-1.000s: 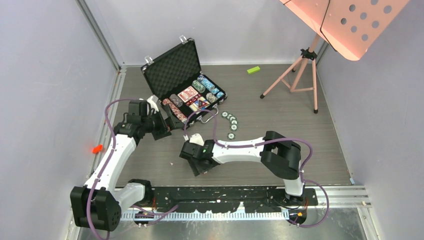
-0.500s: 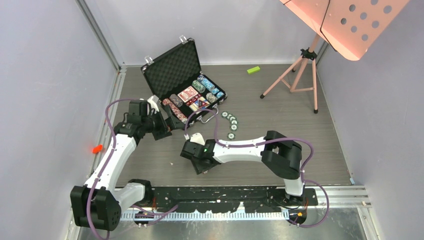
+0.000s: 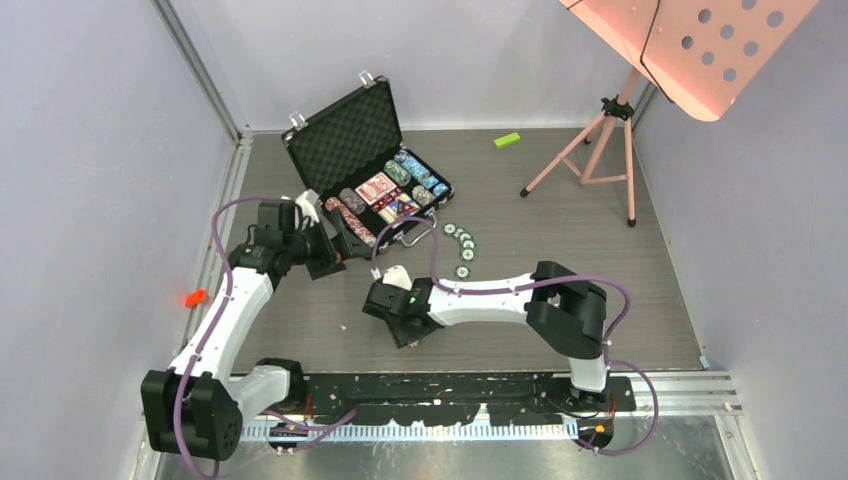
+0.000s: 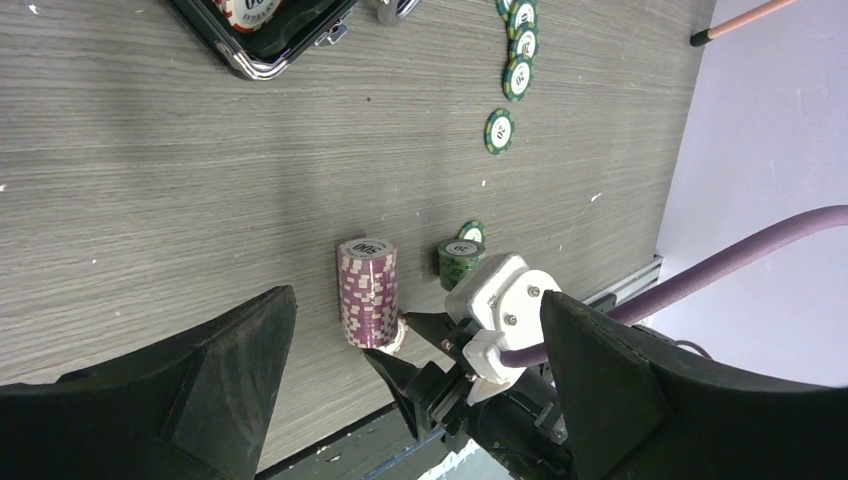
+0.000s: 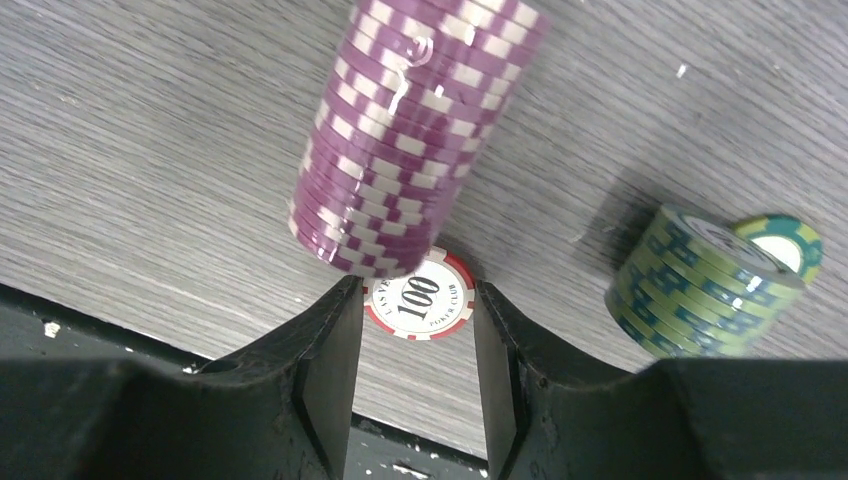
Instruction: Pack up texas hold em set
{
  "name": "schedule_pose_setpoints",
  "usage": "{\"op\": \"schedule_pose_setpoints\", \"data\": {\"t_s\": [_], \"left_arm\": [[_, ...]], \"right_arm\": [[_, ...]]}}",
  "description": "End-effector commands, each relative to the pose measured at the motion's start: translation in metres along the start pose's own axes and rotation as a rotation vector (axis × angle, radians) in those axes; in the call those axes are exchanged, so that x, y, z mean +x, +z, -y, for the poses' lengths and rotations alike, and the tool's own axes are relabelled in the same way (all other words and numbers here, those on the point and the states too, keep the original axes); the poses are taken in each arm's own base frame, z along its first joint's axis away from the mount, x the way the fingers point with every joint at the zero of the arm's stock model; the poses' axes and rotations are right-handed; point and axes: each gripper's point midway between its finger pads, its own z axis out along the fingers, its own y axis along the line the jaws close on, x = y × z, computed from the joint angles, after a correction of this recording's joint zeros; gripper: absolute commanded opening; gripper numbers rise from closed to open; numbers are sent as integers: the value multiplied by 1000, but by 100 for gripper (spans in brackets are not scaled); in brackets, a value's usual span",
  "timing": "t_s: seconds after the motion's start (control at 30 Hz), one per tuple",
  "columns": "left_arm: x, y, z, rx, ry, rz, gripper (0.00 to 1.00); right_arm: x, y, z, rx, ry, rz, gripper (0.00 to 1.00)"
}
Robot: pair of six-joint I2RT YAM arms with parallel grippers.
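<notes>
The black briefcase (image 3: pixel 345 132) lies open at the back with its foam lid up; striped chips and red cards (image 3: pixel 378 187) fill its tray. Several loose green chips (image 3: pixel 461 243) lie right of it, and also show in the left wrist view (image 4: pixel 518 60). My right gripper (image 5: pixel 415 310) is low over the floor, shut on a red 100 chip (image 5: pixel 420 295) lying at the foot of a purple chip stack (image 5: pixel 420 130). A short green stack (image 5: pixel 690 285) stands to its right. My left gripper (image 4: pixel 415 300) is open and empty, near the case's front corner (image 3: pixel 335 248).
A small green block (image 3: pixel 507 140) lies at the back. A pink tripod stand (image 3: pixel 600 140) stands at the back right under a pink perforated panel (image 3: pixel 700 40). A small orange thing (image 3: pixel 194 297) sits at the left edge. The black base rail (image 3: pixel 450 390) runs along the near edge.
Almost nothing moved. The right gripper has edged slightly to the right; the left arm holds still.
</notes>
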Motion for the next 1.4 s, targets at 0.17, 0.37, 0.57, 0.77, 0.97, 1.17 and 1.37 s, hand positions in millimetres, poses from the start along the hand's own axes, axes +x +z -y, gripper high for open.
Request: {"op": "schedule_pose_setpoints", "data": {"t_s": [0.17, 0.37, 0.57, 0.77, 0.97, 1.17, 1.37], "left_arm": [[-1, -1, 14, 75, 16, -8, 96], [4, 1, 24, 133, 0, -76, 95], [11, 2, 46, 261, -44, -193, 91], [18, 4, 60, 360, -112, -272, 87], [32, 12, 67, 396, -124, -367, 82], [44, 19, 76, 413, -106, -426, 79], [52, 24, 79, 418, -98, -469, 72]], "right_arm": [[-25, -45, 10, -18, 39, 95, 46], [-34, -63, 16, -37, 62, 127, 46], [-49, -90, 21, -99, 80, 176, 45], [-64, -109, 28, -152, 103, 216, 45], [-76, -122, 32, -216, 111, 235, 45], [-91, -133, 26, -269, 101, 268, 45], [-103, -138, 26, -282, 102, 287, 45]]}}
